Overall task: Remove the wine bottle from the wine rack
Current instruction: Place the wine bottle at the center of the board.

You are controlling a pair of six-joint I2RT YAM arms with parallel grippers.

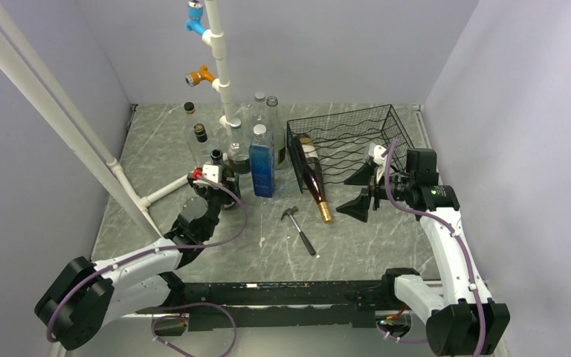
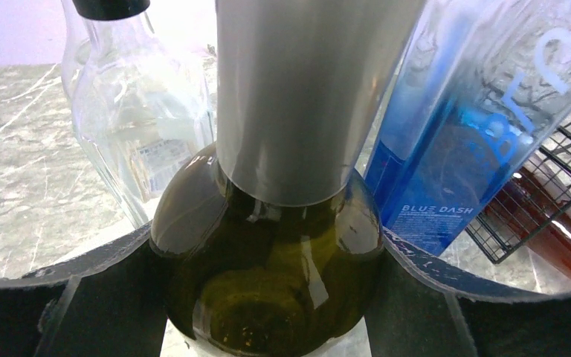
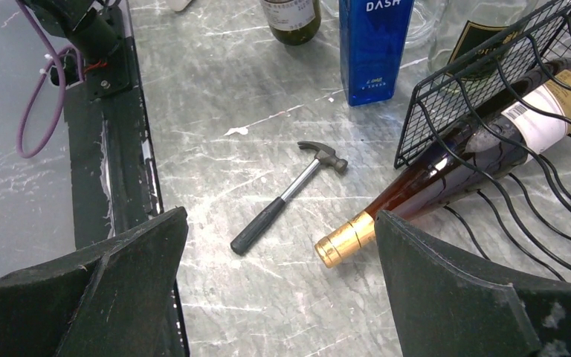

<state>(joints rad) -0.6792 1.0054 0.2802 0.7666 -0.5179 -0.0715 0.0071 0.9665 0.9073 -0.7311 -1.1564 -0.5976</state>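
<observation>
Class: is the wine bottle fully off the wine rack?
No, the wine bottle lies in the wine rack, gold neck poking out.

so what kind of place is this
Most likely a robot lab test cell, not a home or bar: a left arm and right arm bolted to a table boxed in by plain walls, a white pipe frame, and props: bottles, a rack, a hammer.

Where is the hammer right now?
Top view: the hammer lies mid-table, just left of the wine bottle, on the near side of the blue bottle.
</observation>
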